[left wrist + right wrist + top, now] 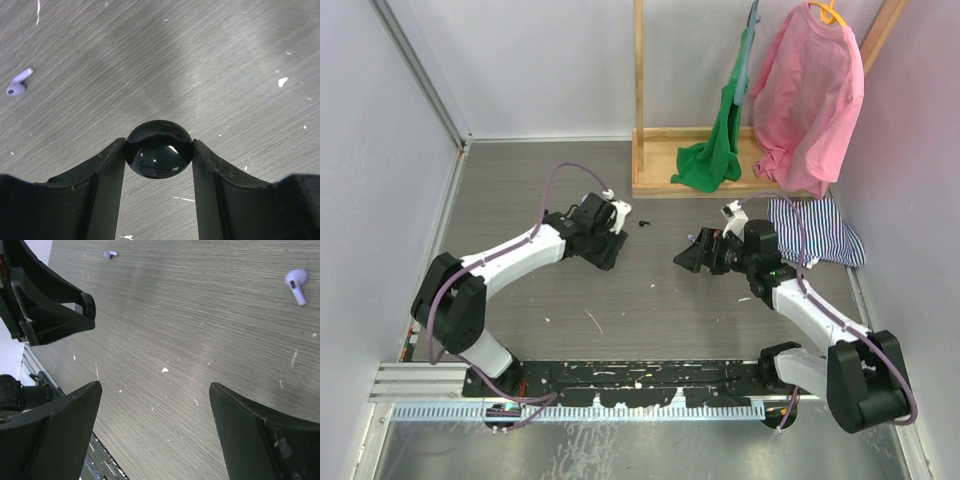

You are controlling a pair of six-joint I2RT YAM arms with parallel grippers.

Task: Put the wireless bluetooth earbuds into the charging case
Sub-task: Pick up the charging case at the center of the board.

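My left gripper (159, 150) is shut on the charging case (159, 149), a glossy black round puck pinched between the two fingertips a little above the table. One lilac earbud (17, 85) lies on the table at the far left of the left wrist view. My right gripper (154, 387) is open, with only bare table between its fingers. The right wrist view shows one lilac earbud (296, 284) at the upper right and another (110, 254) far off at the top. From above, the left gripper (610, 238) and right gripper (688, 257) face each other, with a tiny dark piece (645, 222) just beyond them.
A wooden rack (655, 175) at the back carries a green cloth (715, 150) and a pink shirt (808, 95). A striped cloth (820, 238) lies beside the right arm. Walls close in the left and right sides. A metal rail (620, 385) runs along the near edge.
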